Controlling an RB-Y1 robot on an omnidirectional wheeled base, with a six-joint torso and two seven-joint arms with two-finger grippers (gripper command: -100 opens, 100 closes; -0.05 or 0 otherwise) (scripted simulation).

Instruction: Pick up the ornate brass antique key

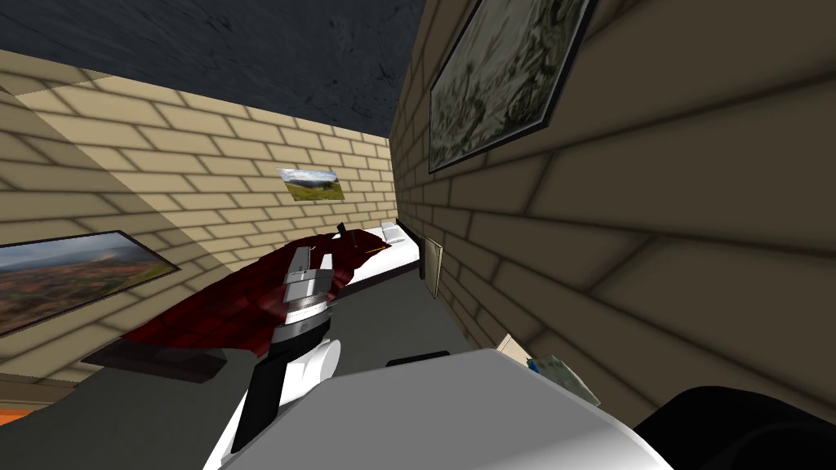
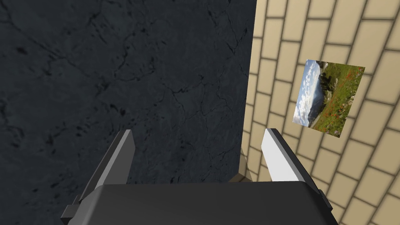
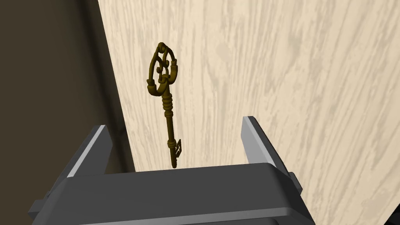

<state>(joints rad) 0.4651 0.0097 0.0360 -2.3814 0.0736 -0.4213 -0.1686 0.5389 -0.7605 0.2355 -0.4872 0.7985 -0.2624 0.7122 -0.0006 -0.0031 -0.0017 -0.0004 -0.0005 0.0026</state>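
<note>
1. Here, the ornate key (image 3: 166,105), dark brass in tone, lies on a pale wood-grain surface (image 3: 281,78), directly ahead of the right end effector (image 3: 174,123).
2. Its toothed bit end sits closest to the end effector's dark body, in the gap between the two fingers. The scrolled bow points away, out past the fingertips.
3. The key lies nearer the finger on the side of the surface's edge than the other finger, and neither finger touches it.
4. The right end effector is released, its fingers spread wide with nothing held between them.
5. The surface's edge runs just beside the key. Past that edge is a dull brown plane (image 3: 47,78).
6. The left arm (image 1: 300,302) is raised ahead of the robot, seen from the head over a bed (image 1: 392,257) with a dark red cover (image 1: 229,302). The left end effector (image 2: 198,131) is likewise released, its fingers apart and empty.
7. Tan brick walls (image 1: 653,204) flank the bed, and a large framed picture (image 1: 506,73) hangs on the nearer wall.
</note>
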